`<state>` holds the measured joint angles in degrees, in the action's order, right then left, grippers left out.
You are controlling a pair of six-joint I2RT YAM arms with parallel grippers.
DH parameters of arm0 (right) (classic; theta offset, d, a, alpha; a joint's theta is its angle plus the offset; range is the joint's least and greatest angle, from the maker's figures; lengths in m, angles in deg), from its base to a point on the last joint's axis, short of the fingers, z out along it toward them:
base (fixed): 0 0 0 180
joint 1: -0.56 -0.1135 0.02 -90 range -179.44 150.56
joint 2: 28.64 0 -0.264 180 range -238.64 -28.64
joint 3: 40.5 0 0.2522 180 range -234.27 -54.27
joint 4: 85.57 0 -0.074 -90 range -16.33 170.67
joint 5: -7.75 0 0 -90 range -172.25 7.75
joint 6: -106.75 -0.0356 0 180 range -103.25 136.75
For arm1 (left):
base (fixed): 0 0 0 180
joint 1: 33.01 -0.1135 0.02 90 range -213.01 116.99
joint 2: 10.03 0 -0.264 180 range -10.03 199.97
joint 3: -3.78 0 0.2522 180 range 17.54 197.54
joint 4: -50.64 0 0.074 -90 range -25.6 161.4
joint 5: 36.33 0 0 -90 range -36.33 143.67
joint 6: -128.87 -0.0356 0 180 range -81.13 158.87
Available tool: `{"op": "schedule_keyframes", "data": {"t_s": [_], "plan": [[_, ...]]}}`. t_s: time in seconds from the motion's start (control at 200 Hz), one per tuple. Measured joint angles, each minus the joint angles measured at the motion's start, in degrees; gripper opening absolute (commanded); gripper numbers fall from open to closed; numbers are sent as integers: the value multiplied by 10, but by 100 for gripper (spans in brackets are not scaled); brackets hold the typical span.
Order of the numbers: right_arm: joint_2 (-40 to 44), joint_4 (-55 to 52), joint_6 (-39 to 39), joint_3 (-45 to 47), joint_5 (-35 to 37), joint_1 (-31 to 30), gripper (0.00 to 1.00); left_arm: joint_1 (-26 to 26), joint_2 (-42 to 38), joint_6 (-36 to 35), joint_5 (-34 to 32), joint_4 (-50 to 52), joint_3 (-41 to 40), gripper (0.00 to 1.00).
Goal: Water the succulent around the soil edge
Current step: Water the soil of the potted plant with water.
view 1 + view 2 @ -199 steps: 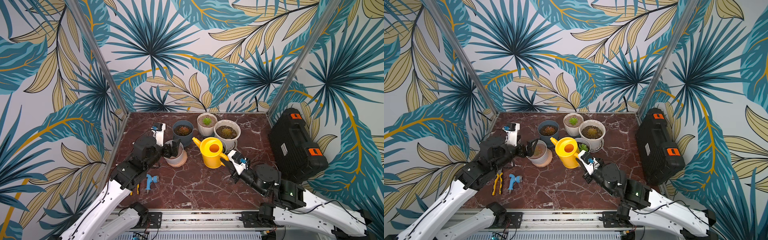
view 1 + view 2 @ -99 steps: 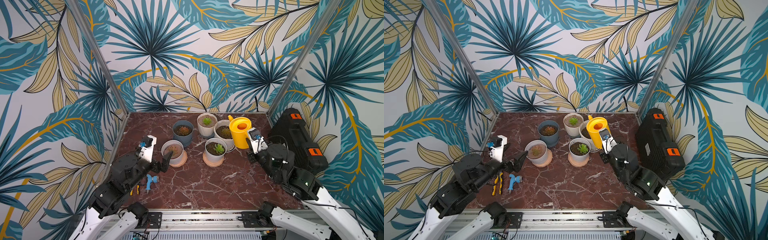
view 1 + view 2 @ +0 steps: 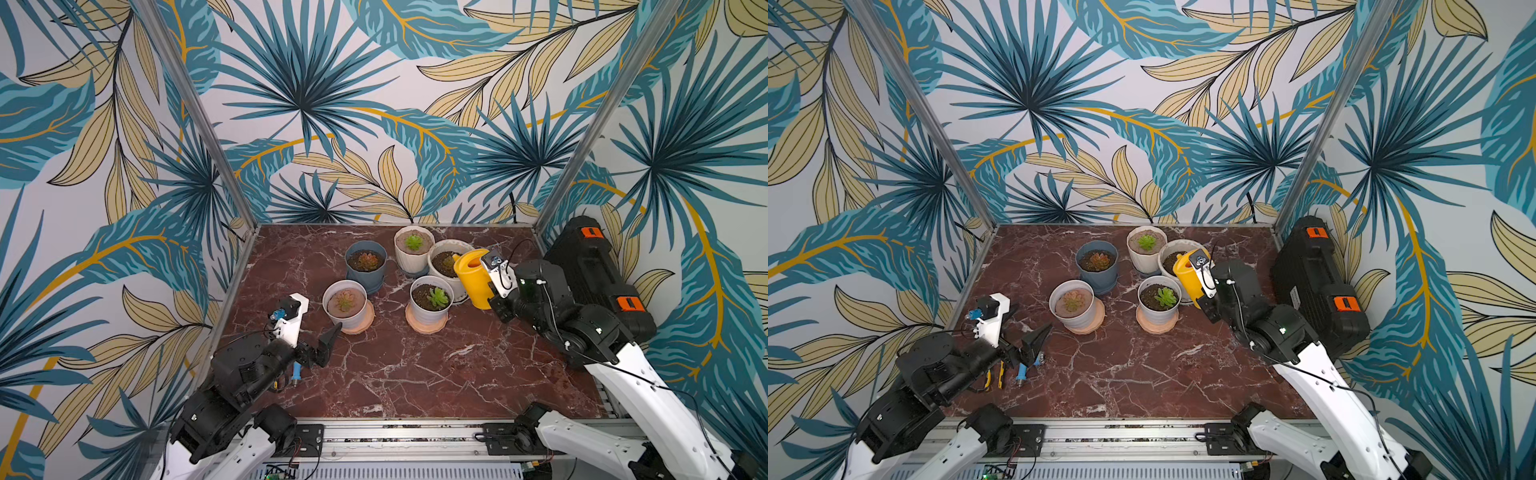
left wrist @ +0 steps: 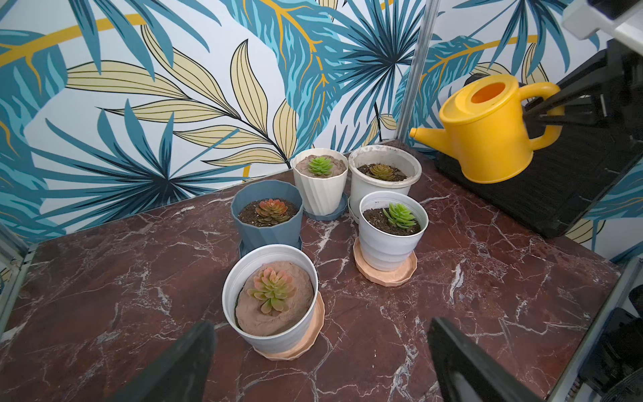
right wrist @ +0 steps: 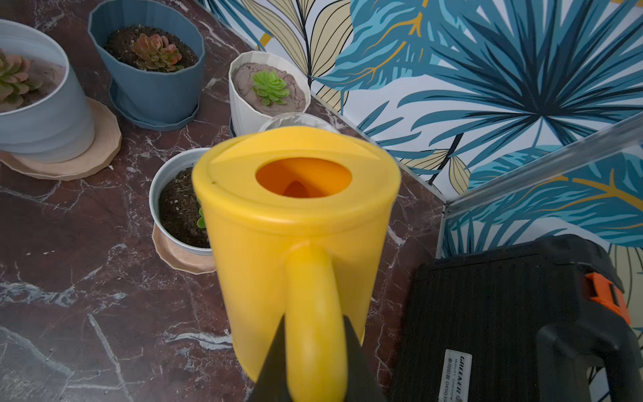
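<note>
Yellow watering can [image 3: 473, 279] points its spout left.

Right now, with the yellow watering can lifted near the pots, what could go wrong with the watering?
1. The right claw grips only the handle of the yellow plastic watering can, so the can may swing when tilted.
2. Its spout hangs near the large round white pot, beside the small white pot on the peach saucer; water may land in the wrong pot.
3. The black tool case lies close behind that arm; pulling back might strike it.
</note>
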<state>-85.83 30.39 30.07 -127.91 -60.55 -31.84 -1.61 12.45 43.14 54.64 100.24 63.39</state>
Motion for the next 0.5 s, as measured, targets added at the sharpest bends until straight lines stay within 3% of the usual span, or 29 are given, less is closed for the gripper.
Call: {"op": "schedule_keyframes", "data": {"t_s": [0.501], "plan": [[-121, -57, -4, -63, 11, 5, 0, 0, 0, 0, 15, 0, 0, 100]]}}
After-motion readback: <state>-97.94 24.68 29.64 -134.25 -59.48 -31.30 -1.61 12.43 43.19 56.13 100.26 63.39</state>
